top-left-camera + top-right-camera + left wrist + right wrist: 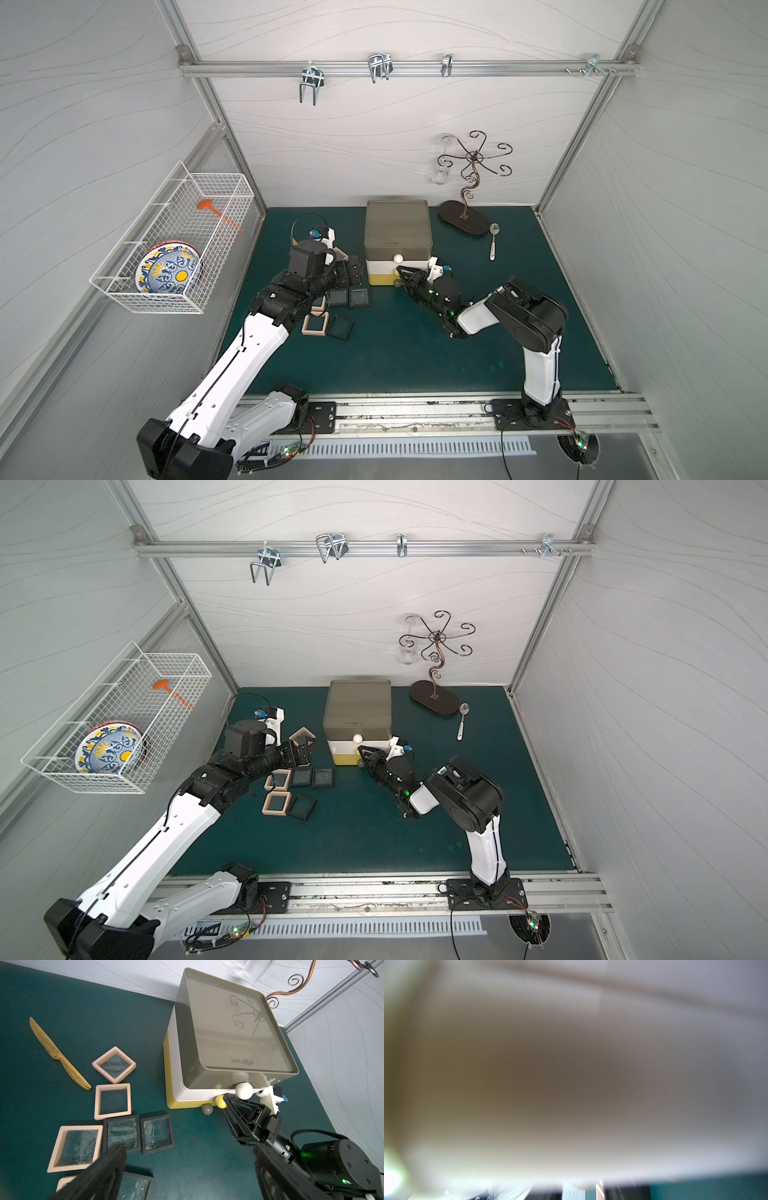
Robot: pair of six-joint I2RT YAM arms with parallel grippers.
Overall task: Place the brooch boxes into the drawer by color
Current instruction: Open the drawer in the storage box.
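The drawer [397, 232] is a small chest with an olive-grey top, a white middle and a yellow bottom, all tiers pushed in. Several brooch boxes lie on the green mat to its left: beige ones [113, 1064] [113, 1101] [75, 1148] and black ones [122, 1133] [157, 1133] [135, 1186]. My left gripper [191, 1178] hovers open over them, holding nothing. My right gripper [224, 1098] has its tip at the yellow ball knob [219, 1101] on the chest's front. How its jaws stand is hidden. The right wrist view is a pale blur.
A gold-coloured knife [60, 1055] lies left of the boxes. Behind the chest on the right stand a curly wire stand [463, 218] and a spoon [493, 241]. A wire basket [199, 183] with a patterned plate hangs on the left wall.
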